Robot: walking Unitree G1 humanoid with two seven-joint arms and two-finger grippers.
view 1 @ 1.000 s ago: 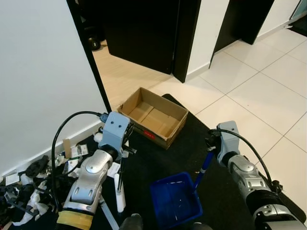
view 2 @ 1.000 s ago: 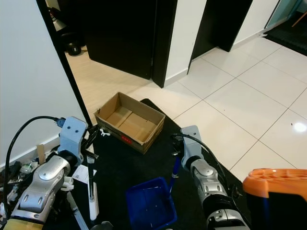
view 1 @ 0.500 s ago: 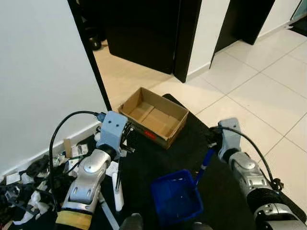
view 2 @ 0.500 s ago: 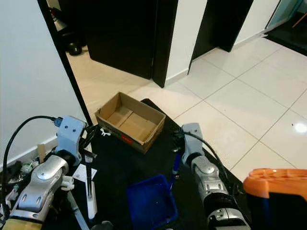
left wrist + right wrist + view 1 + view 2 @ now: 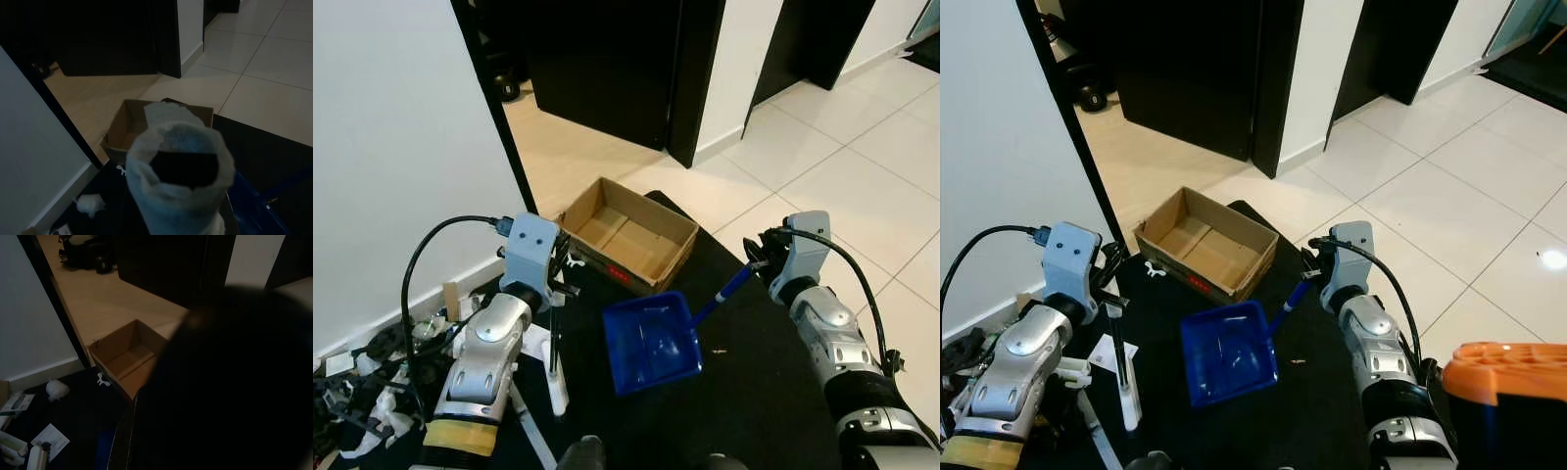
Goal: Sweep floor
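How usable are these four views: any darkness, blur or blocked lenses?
Left and right eye views: bright and sharp, cardboard box and blue dustpan crisp. Left wrist view: dim, a blurred pale brush handle close to the lens. Right wrist view: very dark, a large black out-of-focus shape blocking much of it.

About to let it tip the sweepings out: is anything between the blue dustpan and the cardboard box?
Nothing visible. The dustpan, held by its handle in the right gripper, sits just short of the open cardboard box, with only black mat between.
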